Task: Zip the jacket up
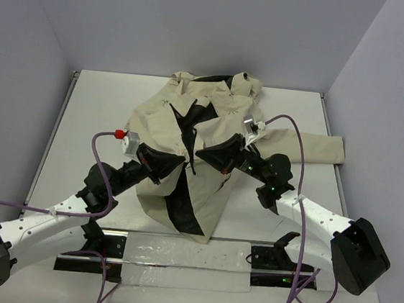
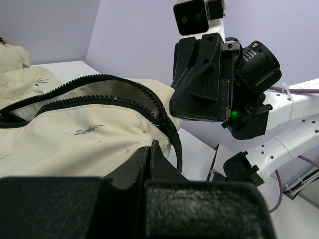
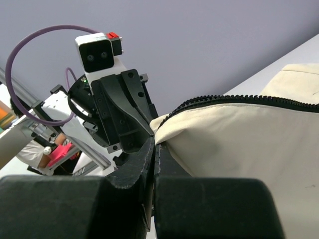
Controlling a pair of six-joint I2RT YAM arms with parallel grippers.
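Counter (image 1: 90,111): white, in front of me. Lying on it: one beige jacket (image 1: 155,114), front open, black lining showing, one sleeve stretched flat toward the right edge.

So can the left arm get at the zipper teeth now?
Probably yes: the left gripper sits shut at the zipper teeth of the jacket, fabric between its fingers; the right gripper crowds it opposite.

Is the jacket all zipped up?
No, the jacket lies open down the front, its black lining showing between the two sides.
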